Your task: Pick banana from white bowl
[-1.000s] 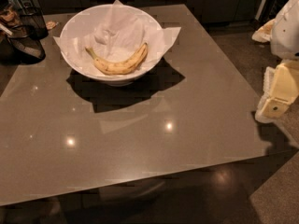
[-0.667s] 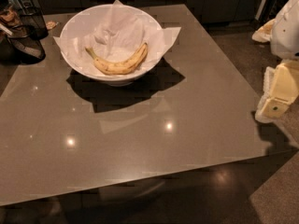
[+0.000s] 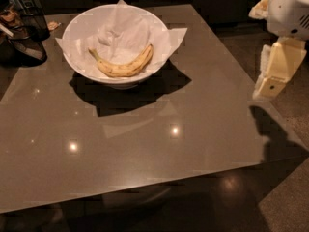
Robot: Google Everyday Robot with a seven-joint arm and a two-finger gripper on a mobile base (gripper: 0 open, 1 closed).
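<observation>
The banana (image 3: 123, 65) is yellow with brown speckles and lies curved inside the white bowl (image 3: 77, 30), stem end to the left. The bowl is lined with crinkled white paper (image 3: 126, 30) whose corners stick out past the rim. It stands at the far left part of the grey table (image 3: 145, 144). My gripper (image 3: 276, 71) is the white and cream part at the right edge of the view, beyond the table's right edge. It is far from the bowl and holds nothing that I can see.
A dark wire mesh basket (image 3: 30, 14) and other dark items (image 3: 19, 50) stand at the table's far left corner. The table's right edge (image 3: 251, 100) runs close to my arm. Dark floor lies in front and to the right.
My arm's cream part stands higher and a little further left in the view than before. The banana and the bowl have not moved.
</observation>
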